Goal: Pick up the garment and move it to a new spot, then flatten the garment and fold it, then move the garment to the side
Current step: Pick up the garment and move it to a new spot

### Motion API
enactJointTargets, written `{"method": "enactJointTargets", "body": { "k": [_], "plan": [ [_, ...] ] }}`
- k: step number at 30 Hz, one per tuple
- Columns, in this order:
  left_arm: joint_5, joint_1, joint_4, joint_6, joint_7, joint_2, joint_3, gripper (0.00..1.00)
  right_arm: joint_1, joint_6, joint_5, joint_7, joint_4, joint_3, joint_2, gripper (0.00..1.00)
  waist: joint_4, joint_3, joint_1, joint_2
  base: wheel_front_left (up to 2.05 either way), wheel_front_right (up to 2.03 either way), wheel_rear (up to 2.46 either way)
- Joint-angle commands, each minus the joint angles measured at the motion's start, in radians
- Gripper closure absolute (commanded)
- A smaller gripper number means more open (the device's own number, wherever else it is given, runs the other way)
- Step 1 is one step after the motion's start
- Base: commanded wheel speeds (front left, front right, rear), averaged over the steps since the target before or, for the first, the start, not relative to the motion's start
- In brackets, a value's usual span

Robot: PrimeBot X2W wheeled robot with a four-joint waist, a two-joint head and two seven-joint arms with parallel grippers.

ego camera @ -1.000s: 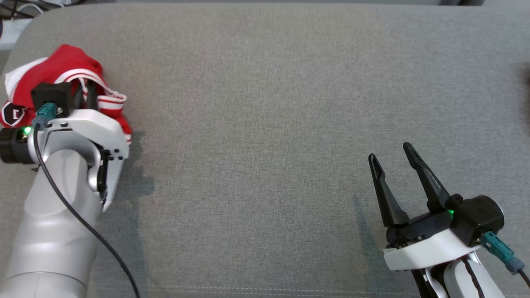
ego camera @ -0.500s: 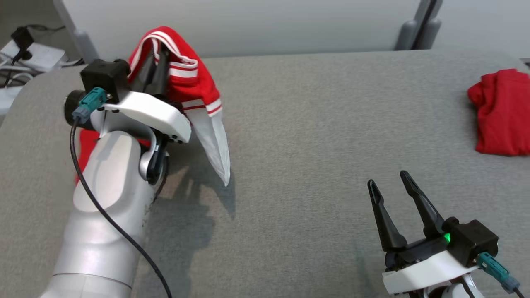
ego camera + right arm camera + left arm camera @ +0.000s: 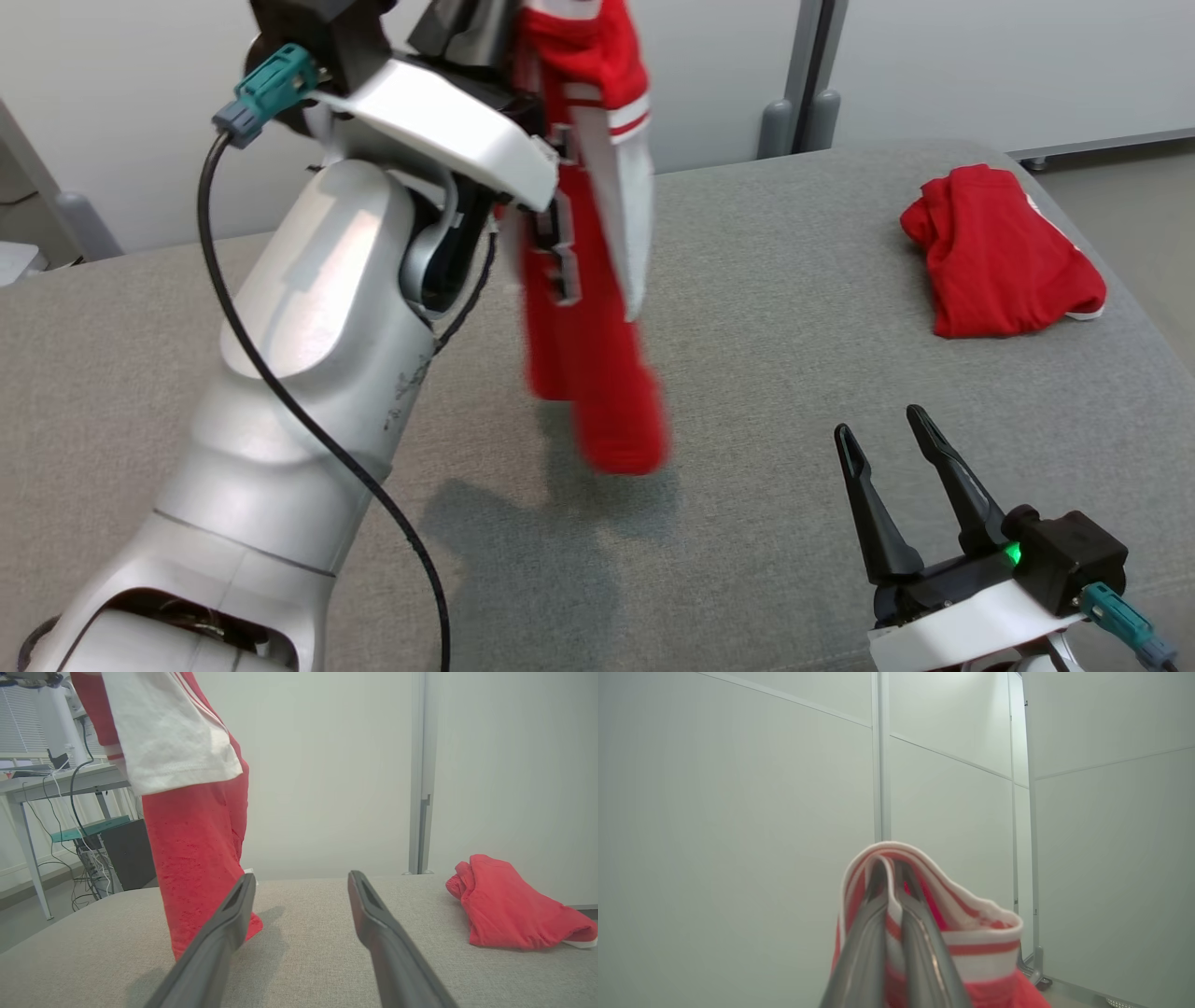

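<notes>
Over grey surface (image 3: 766,392), garment (image 3: 583,373) hangs vertically, clenched in left tool (image 3: 888,877); right tool (image 3: 879,422) gapes.

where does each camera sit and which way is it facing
Head view: head-mounted, down onto grey fabric table; left arm, open right tool.
Left wrist view: along shut left tool, toward pale wall panels.
Right wrist view: low over table, toward wall panels; its own fingers.
Shared: head and right wrist both show hanging red-and-white garment, crumpled red cloth.
</notes>
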Motion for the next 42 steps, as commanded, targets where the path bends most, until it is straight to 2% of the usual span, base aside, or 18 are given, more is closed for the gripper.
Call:
{"method": "enactJointTargets", "body": {
  "k": [1,5,11,16,18,20,29,30,31,32,42],
  "plan": [
    [-0.036,-0.067,-0.040,0.019,0.000,0.031,-0.017,1.00,-0.010,0.003,0.005,-0.013,-0.018,0.023,-0.005,0.00,-0.018,-0.008,0.0000,-0.0001,0.00,0.00,0.00],
    [-0.111,-0.082,-0.055,0.051,-0.002,0.031,-0.097,1.00,-0.013,0.003,0.006,-0.013,-0.017,0.023,-0.002,0.00,-0.029,-0.004,0.0000,-0.0001,0.00,0.00,0.00],
    [-0.172,0.032,0.011,0.045,-0.004,0.031,-0.177,1.00,0.003,0.003,0.003,-0.013,-0.023,0.005,0.009,0.00,-0.011,0.032,0.0000,-0.0001,0.00,0.00,0.00],
    [-0.167,0.112,0.082,0.043,-0.006,0.056,-0.176,1.00,0.003,0.003,-0.004,-0.013,-0.030,-0.004,0.016,0.00,0.010,0.062,0.0000,-0.0001,0.00,0.00,0.00],
    [-0.149,0.168,0.138,0.052,-0.007,0.093,-0.169,1.00,0.000,0.003,-0.008,-0.013,-0.031,-0.006,0.021,0.00,0.022,0.076,0.0000,-0.0001,0.00,0.00,0.00],
    [-0.139,0.184,0.154,0.058,-0.007,0.106,-0.166,1.00,-0.001,0.003,-0.008,-0.013,-0.032,-0.007,0.022,0.00,0.026,0.081,0.0000,-0.0001,0.00,0.00,0.00],
    [-0.065,0.316,0.232,0.083,-0.007,0.193,-0.085,1.00,-0.009,0.003,0.000,-0.013,-0.010,0.020,0.026,0.00,0.036,0.105,0.0000,-0.0001,0.00,0.00,0.00],
    [-0.057,0.325,0.233,0.086,-0.007,0.198,-0.074,0.85,-0.010,0.003,0.002,-0.013,-0.008,0.023,0.026,0.00,0.036,0.105,0.0000,-0.0001,0.00,0.00,0.00],
    [-0.049,0.334,0.232,0.089,-0.007,0.202,-0.062,0.45,-0.010,0.003,0.003,-0.013,-0.007,0.025,0.025,0.00,0.037,0.105,0.0000,-0.0001,0.00,0.00,0.00],
    [-0.043,0.343,0.231,0.091,-0.007,0.204,-0.050,0.00,-0.010,0.003,0.004,-0.013,-0.005,0.026,0.025,0.00,0.038,0.105,0.0000,-0.0001,0.00,0.00,0.00],
    [0.019,0.454,0.167,0.116,-0.007,0.224,0.079,0.00,0.002,0.003,0.020,-0.013,0.015,0.049,0.025,0.00,0.051,0.069,0.0000,-0.0001,0.00,0.00,0.00]
  ]
}}
